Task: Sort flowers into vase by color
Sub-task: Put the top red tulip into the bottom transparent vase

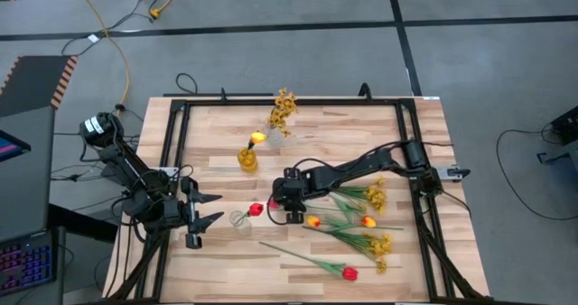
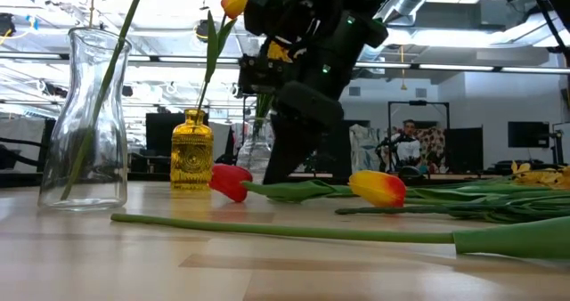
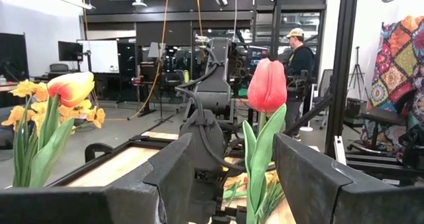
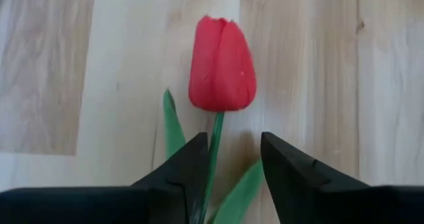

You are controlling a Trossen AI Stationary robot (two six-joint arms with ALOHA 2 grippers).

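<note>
Your right gripper (image 1: 284, 204) sits low over the middle of the light wooden slatted table (image 1: 226, 260), its two dark fingers (image 4: 179, 177) parted to either side of a green stem without clamping it. That stem belongs to a red artificial tulip (image 4: 222, 65) lying flat on the boards just ahead of the fingertips. Beside it, toward your left arm, stands a clear glass vase (image 1: 240, 221) with a red tulip bloom (image 1: 256, 209) in it. Farther back, an amber yellow glass bottle vase (image 1: 247, 159) holds a yellow-orange tulip (image 1: 258, 137), and another clear vase (image 1: 275, 135) carries a spray of small mustard-yellow blossoms (image 1: 284, 108). More loose flowers (image 1: 361, 224) lie on the table to the right of your right gripper. Your left gripper (image 1: 208, 209) waits near the left edge, fingers spread and holding nothing.
</note>
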